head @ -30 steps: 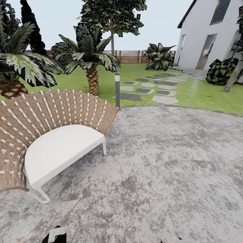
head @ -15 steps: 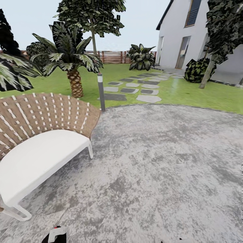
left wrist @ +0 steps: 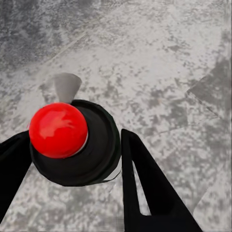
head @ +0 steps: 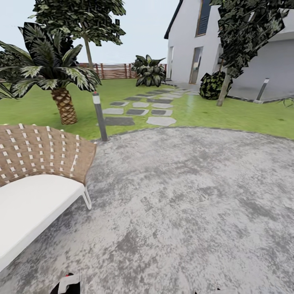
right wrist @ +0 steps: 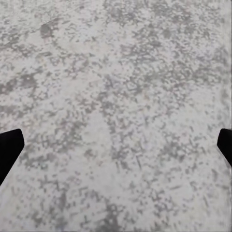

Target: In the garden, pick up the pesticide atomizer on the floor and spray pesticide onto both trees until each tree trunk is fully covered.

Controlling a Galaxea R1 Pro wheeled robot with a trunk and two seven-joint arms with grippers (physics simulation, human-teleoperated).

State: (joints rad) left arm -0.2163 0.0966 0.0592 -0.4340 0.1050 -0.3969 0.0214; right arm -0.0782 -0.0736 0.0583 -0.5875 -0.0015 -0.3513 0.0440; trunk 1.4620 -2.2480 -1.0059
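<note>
In the left wrist view my left gripper is shut on the pesticide atomizer, a black round body with a red cap and a grey nozzle; black fingers press both sides of it above grey paving. My right gripper is open, with only paving between its tips. One tree stands far left by the fence, with a thin bare trunk. The other tree grows on the lawn near the house, its trunk leaning. Green grass floor lies beyond the paved circle.
A woven chair with a white seat stands close on the left. A bollard lamp marks the edge of the paved circle. A scaly palm and stepping slabs lie behind it, with the white house at the back right.
The whole head view has slid left, so the camera has turned right: the chair has partly left the picture and the right-hand tree and house have come in. The grippers look unchanged.
</note>
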